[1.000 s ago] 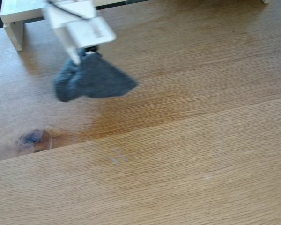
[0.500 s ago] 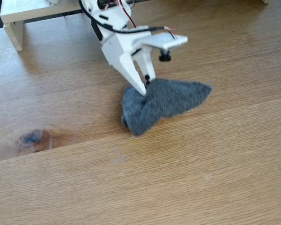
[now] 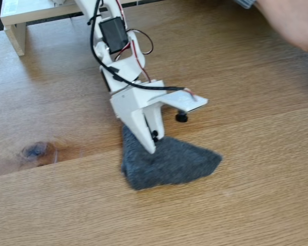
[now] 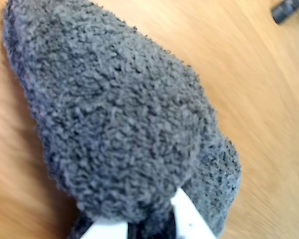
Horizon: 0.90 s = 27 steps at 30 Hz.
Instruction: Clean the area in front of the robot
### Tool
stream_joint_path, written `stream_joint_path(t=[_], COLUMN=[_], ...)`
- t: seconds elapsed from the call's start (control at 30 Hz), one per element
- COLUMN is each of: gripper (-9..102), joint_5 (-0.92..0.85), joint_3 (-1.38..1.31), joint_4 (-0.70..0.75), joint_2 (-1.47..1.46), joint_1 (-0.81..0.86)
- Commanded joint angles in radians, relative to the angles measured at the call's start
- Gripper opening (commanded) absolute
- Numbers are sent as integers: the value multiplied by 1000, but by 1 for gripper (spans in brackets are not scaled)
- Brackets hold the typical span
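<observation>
Pincer [image 3: 153, 143] at frame centre, clamped onto one bunched edge of the grey cloth [image 3: 167, 163], which lies pressed on the oak surface [image 3: 256, 205]. Cloth looks soft, light, floppy; that gathered edge seems the sensible hold.

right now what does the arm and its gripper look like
The arm is white plastic, with a black servo block set into it. Black and red wires loop along it, and one black cable runs out across the flat white plate near the tip. The gripper has two pointed white fingers with small black screws, and a black knob sits under the plate.
</observation>
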Motion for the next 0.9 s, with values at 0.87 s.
stream_joint_path(t=[0.87], gripper=[0], joint_5=[149], joint_3=[-71], joint_4=[143], joint_2=[156], joint_1=[-224])
